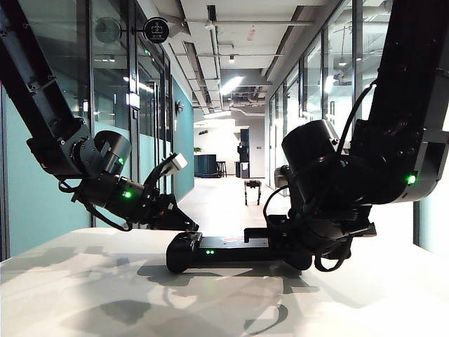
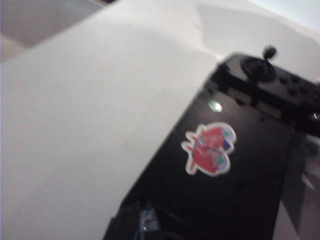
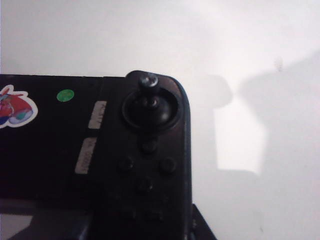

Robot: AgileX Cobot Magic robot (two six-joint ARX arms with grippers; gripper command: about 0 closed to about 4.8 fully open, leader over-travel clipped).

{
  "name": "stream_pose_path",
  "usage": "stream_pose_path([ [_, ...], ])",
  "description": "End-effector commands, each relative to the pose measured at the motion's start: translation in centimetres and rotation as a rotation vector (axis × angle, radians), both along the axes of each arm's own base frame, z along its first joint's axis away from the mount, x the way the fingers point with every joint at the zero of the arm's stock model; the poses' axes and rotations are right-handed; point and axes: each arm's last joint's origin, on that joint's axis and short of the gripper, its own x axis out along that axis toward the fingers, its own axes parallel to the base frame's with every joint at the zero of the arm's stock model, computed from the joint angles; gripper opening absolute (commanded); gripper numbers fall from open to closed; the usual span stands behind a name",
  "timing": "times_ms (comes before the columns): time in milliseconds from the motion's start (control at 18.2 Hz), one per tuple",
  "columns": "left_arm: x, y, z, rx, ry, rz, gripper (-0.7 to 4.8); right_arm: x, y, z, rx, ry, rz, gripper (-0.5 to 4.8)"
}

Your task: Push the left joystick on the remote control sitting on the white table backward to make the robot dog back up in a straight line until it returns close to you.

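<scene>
Your remote (image 1: 235,250) lies on the worktop (image 1: 105,295); only the exterior shows the dog (image 1: 252,189) far down the hallway. A stick (image 2: 268,54) and sticker (image 2: 210,149) show in wrist views. Left tool (image 1: 184,223) near the remote's left end, right tool (image 1: 291,242) at its right end: grip unclear for both.

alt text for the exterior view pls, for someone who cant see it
A black remote control lies on the white table, with two black robot arms bent down over it: the left gripper reaches its left end, and the right gripper sits low at its right end. Beyond, a small robot dog stands far down a glass-walled corridor.
</scene>
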Motion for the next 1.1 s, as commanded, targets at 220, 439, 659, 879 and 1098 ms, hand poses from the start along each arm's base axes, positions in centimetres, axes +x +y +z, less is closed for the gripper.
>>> stream_pose_path([
  [220,-0.06,-0.16,0.26,-0.008,-0.016,-0.048,-0.06,0.14,0.01,0.43,-0.006,-0.022,-0.012,1.44],
  [439,-0.10,-0.14,0.35,-0.018,-0.014,-0.060,-0.06,0.14,-0.01,0.43,-0.006,-0.022,-0.015,1.44],
  [659,-0.10,-0.14,0.36,-0.017,-0.015,-0.060,-0.06,0.15,-0.03,0.43,-0.010,-0.024,-0.023,1.44],
  [879,-0.09,-0.14,0.37,-0.011,-0.031,-0.067,-0.06,0.15,-0.10,0.43,0.002,-0.028,-0.049,1.44],
  [1098,-0.11,-0.14,0.34,-0.010,-0.027,-0.067,-0.06,0.18,-0.17,0.43,0.000,-0.029,-0.055,1.44],
])
